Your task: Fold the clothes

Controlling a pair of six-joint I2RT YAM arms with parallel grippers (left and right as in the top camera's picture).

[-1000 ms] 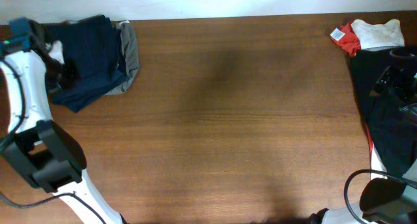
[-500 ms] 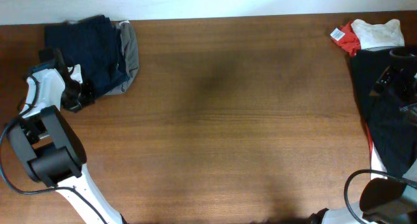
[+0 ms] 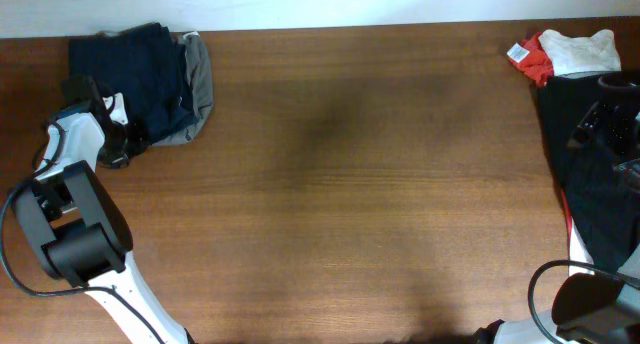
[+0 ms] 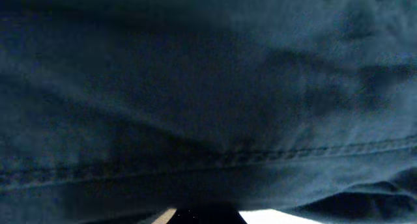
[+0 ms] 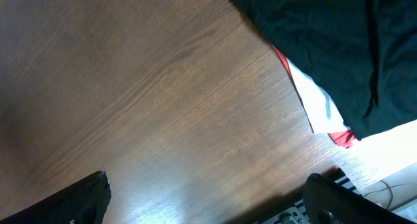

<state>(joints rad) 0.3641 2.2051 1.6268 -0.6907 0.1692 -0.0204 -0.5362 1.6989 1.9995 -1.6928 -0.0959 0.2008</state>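
The dark navy shorts (image 3: 135, 69) lie folded at the table's far left corner, on top of a grey-khaki garment (image 3: 203, 84). My left gripper (image 3: 118, 136) sits at the stack's near left edge. Navy fabric with a stitched seam (image 4: 208, 100) fills the left wrist view and hides the jaws. A black garment (image 3: 590, 194) lies along the right edge and shows in the right wrist view (image 5: 326, 42), with a red and white piece (image 5: 319, 110) under it. My right gripper (image 5: 208, 204) is wide open and empty over bare wood, beside that garment (image 3: 592, 124).
A red piece (image 3: 538, 56) and a white piece (image 3: 580, 52) are bunched at the far right corner. The wooden table (image 3: 350, 184) runs between the two piles. The table's edge shows in the right wrist view (image 5: 391, 165).
My left arm swung from the far left corner down to the stack's near left edge. The navy flap that reached toward the front is now partly behind my left gripper. The right arm has not moved.
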